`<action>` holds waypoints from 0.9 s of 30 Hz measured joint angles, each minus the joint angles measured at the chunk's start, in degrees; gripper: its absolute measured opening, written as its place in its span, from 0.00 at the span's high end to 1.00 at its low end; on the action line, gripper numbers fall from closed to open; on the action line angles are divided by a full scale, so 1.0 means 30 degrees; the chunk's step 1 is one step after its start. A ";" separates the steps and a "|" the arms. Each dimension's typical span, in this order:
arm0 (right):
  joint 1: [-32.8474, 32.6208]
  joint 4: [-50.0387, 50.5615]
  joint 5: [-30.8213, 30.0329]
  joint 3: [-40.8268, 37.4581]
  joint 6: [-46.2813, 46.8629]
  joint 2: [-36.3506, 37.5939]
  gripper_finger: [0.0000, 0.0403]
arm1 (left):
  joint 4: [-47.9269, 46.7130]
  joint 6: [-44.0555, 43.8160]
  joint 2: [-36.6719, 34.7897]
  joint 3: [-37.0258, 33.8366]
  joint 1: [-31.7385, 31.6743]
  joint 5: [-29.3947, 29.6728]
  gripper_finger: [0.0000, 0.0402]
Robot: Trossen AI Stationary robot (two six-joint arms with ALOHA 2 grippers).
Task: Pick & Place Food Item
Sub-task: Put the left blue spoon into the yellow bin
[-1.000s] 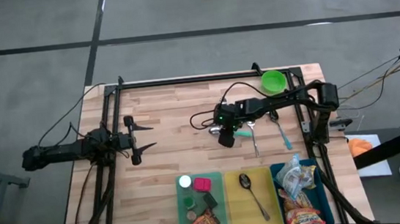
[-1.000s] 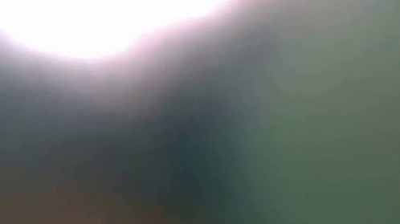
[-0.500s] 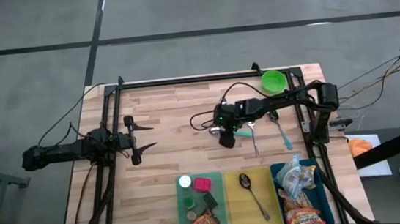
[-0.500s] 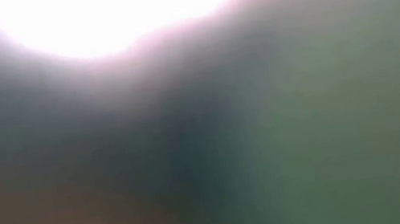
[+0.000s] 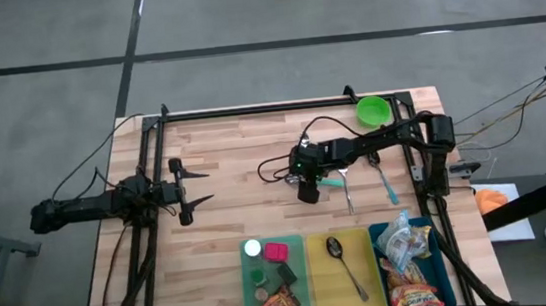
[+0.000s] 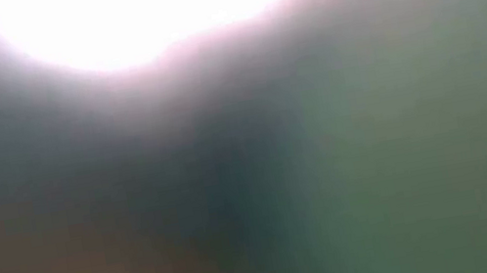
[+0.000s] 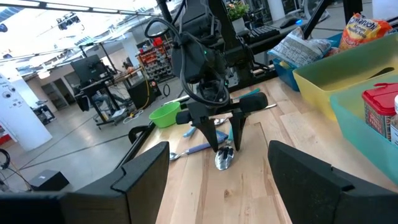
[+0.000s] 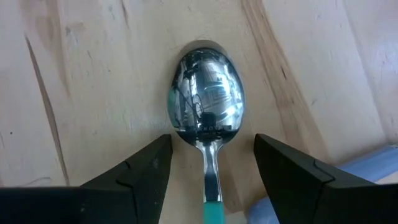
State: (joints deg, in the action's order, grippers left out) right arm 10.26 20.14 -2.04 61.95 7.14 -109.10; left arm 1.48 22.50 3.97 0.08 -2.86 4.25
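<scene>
The right gripper [image 5: 306,187] hangs open over a spoon [image 8: 207,109] at table centre — nothing held, fingers each side of the neck. Next: lower and close. Left gripper [image 5: 191,188] waits open at nine o'clock.

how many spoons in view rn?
4. One teal-handled spoon lies between the open right gripper's fingers; two more lie on the table right of it, one beside it and a blue-handled one; one sits in the yellow bin. Others may be hidden.
</scene>
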 joint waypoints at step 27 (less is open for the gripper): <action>0.0080 0.0095 -0.0325 -0.0022 -0.0256 0.0173 0.95 | 0.0000 -0.0011 0.0000 0.0000 -0.0004 0.0002 0.31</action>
State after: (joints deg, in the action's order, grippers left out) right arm 10.50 20.43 -3.02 61.89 6.37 -108.58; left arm 1.48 22.47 3.97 0.08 -2.87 4.26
